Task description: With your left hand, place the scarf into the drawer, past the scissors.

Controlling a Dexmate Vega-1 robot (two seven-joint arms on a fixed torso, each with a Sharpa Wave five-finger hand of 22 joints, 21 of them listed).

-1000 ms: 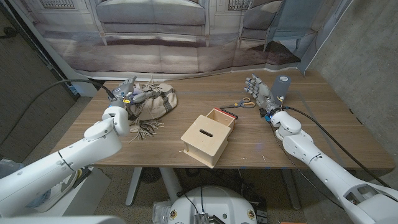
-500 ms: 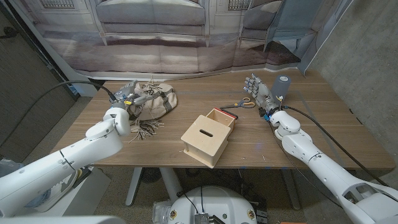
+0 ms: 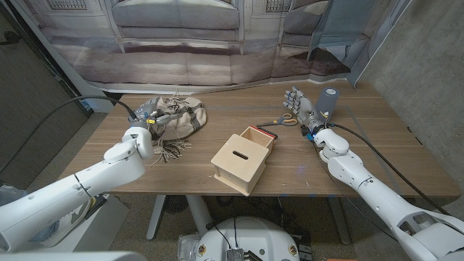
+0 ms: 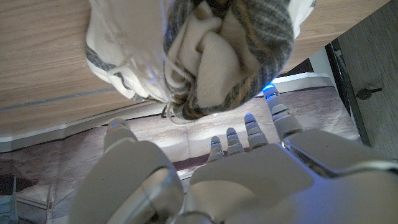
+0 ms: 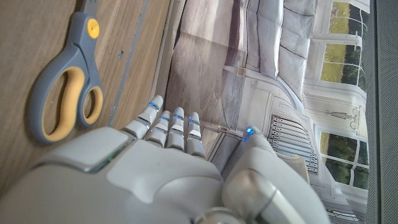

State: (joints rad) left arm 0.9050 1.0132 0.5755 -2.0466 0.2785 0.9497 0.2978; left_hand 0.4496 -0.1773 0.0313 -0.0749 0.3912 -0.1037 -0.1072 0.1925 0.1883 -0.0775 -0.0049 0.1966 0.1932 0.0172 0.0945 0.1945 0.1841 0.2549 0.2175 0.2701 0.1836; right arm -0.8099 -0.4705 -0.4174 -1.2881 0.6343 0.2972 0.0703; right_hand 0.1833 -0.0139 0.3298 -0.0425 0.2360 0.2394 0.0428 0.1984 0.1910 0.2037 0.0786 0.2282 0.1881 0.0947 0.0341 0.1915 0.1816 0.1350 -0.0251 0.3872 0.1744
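The scarf (image 3: 177, 119) lies bunched near the table's (image 3: 174, 170) far left corner. The left hand (image 3: 148, 112) hovers at its edge, fingers spread, grasping nothing. The right hand (image 3: 301, 107) stands released beside the scissors (image 3: 285, 121), behind the open wooden drawer (image 3: 245, 159).

You're working in a staged test space, not a real home: beyond your left hand (image 3: 148, 110) hangs a printed backdrop (image 3: 181, 43) of a sofa, flanked by bare concrete wall (image 3: 428, 65).
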